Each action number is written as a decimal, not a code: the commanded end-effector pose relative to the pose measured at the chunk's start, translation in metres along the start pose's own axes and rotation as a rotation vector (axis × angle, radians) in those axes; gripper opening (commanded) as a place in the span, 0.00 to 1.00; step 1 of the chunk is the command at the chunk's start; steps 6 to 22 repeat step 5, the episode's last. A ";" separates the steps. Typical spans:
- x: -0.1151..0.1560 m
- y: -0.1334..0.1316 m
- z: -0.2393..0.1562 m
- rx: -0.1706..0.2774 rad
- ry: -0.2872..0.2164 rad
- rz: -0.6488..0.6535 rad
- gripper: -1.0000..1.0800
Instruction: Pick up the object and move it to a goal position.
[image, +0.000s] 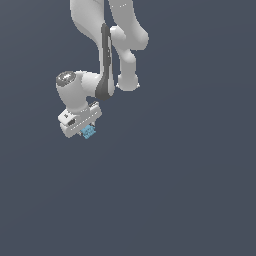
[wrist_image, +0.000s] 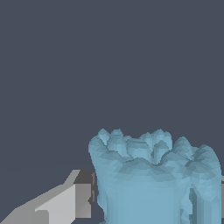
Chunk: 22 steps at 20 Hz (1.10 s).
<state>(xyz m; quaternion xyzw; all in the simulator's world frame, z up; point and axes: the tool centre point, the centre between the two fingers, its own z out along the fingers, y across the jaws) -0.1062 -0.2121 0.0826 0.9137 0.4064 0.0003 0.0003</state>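
The object (image: 89, 132) is a tiny light-blue blocky thing with ragged edges, sitting at the tip of my white gripper (image: 88, 130) in the exterior view, left of centre. In the wrist view the object (wrist_image: 153, 179) fills the lower right, lumpy on its upper edge. One grey finger (wrist_image: 72, 199) presses against its side; the other finger shows only as a sliver at the frame's right edge. The gripper is shut on the object. I cannot tell whether it is lifted off the dark surface. No goal marker shows.
The white arm (image: 105, 45) comes down from the top of the exterior view to the wrist. The surroundings are a plain dark blue-grey surface (image: 190, 190) with no other objects in view.
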 end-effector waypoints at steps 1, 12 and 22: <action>-0.008 0.006 -0.002 0.001 0.000 -0.002 0.00; -0.013 0.009 -0.004 0.001 0.000 -0.002 0.00; -0.013 0.009 -0.004 0.001 0.000 -0.002 0.00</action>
